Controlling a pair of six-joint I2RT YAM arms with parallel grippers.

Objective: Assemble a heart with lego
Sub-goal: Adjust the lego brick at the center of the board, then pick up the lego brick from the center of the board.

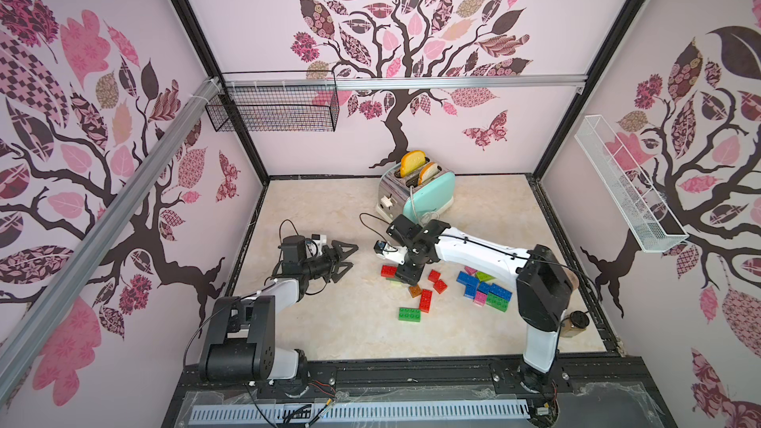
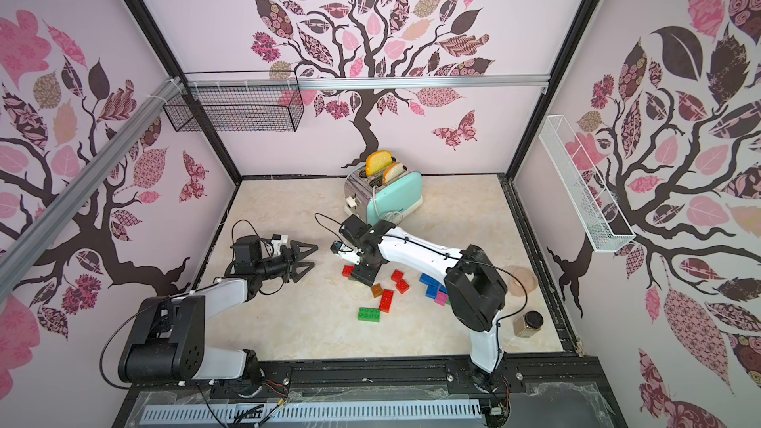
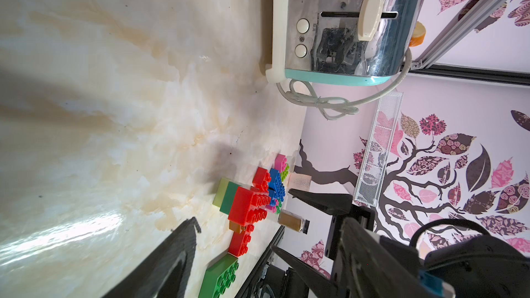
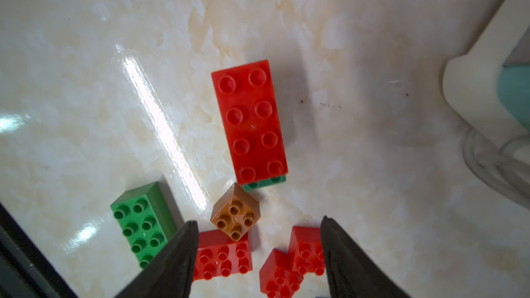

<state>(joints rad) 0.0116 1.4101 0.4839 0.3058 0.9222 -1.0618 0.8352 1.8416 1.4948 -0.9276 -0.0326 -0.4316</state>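
Barely started: one red 2x4 studded plastic brick (image 4: pixel 249 121) is seen stacked on a green brick (image 4: pixel 265 182) on the marbled tabletop (image 1: pixel 329 323). No heart outline is formed yet. The other loose plastic bricks (image 1: pixel 484 288) are scattered nearby. The right gripper (image 4: pixel 258 220) is spread and empty above them. The left gripper (image 1: pixel 353 256) is held wide and empty.

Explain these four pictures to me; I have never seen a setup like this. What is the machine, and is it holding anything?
Two white-and-black robot arms stand at a marble-patterned table. Two pictures look down from one overhead camera pair; the rest come from a camera on each arm's wrist. On the table lie chunky plastic bricks: a red eight-stud brick stacked on a green brick, a small brown four-stud brick, a loose green eight-stud brick, and a blue, pink and green pile. A mint-and-chrome toaster stands farther back. The left gripper and right gripper are both open, holding nothing.
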